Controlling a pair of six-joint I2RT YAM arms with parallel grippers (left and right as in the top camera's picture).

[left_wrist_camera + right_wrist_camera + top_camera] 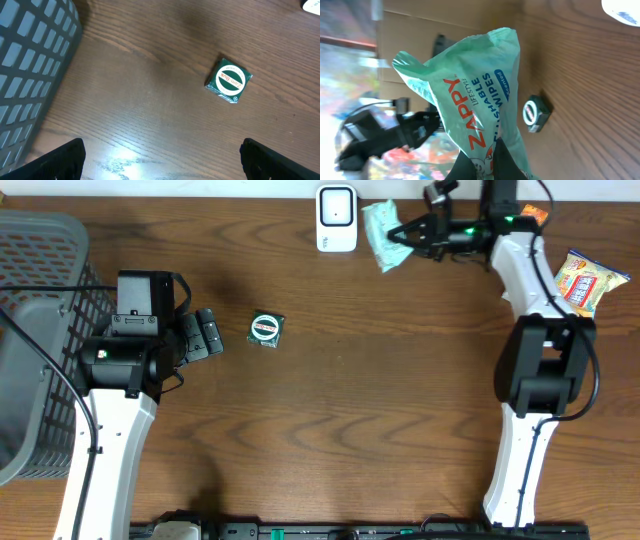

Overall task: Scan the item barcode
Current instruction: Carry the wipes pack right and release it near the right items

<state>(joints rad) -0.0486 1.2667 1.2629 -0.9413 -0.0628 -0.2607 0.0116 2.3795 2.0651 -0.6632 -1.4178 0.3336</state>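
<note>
My right gripper is shut on a mint-green pack of Zappy wipes, held just right of the white scanner at the table's far edge. In the right wrist view the pack fills the middle, pinched at its lower end by the gripper; a corner of the scanner shows at top right. No barcode shows on the pack. My left gripper stands open and empty on the left, just left of a small green box. The left wrist view shows that box ahead of the gripper.
A grey plastic basket fills the left edge, its wall close to my left gripper. A yellow snack bag and an orange packet lie at the far right. The green box also shows beyond the wipes.
</note>
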